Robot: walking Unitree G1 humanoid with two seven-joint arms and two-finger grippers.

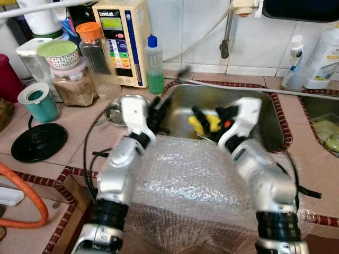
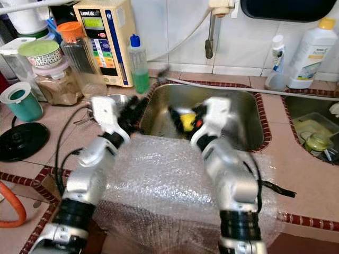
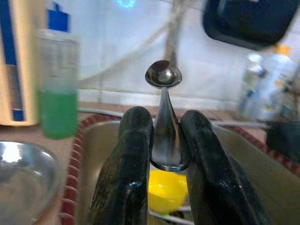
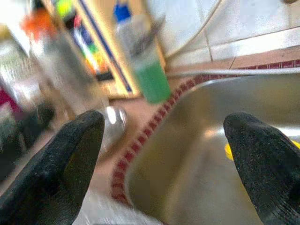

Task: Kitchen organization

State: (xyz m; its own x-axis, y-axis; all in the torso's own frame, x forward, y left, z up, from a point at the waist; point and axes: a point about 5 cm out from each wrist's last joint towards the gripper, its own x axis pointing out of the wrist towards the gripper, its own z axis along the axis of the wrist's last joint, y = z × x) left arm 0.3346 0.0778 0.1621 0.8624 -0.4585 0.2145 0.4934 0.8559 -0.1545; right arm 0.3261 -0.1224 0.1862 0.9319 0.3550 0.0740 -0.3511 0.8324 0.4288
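A metal spoon [image 3: 163, 103] is pinched between the two black fingers [image 3: 126, 173] of the left end effector [image 3: 164, 140], its bowl pointing up and away from the wrist toward the tiled wall. That end effector hovers at the left rim of the steel sink [image 1: 265, 114], just above the edge. Down in the sink lies something yellow [image 1: 204, 124], partly hidden and blurred. The right end effector [image 4: 164, 154] hangs over the sink too, its fingers spread wide with nothing between them. A sheet of bubble wrap [image 1: 185, 180] covers the table edge in front of the sink, under both silver arms. Just left of the sink sits a shallow metal bowl [image 1: 119, 108]. Behind it, against the wall, stand a bottle [image 1: 154, 66] of green liquid and a cream appliance [image 1: 122, 42]. Farther left on the table [image 1: 79, 127] are jars [image 1: 71, 79], a teal cup [image 1: 38, 103] and a round black lid [image 1: 38, 142]. White bottles [image 1: 323, 55] stand beyond the sink on the right.
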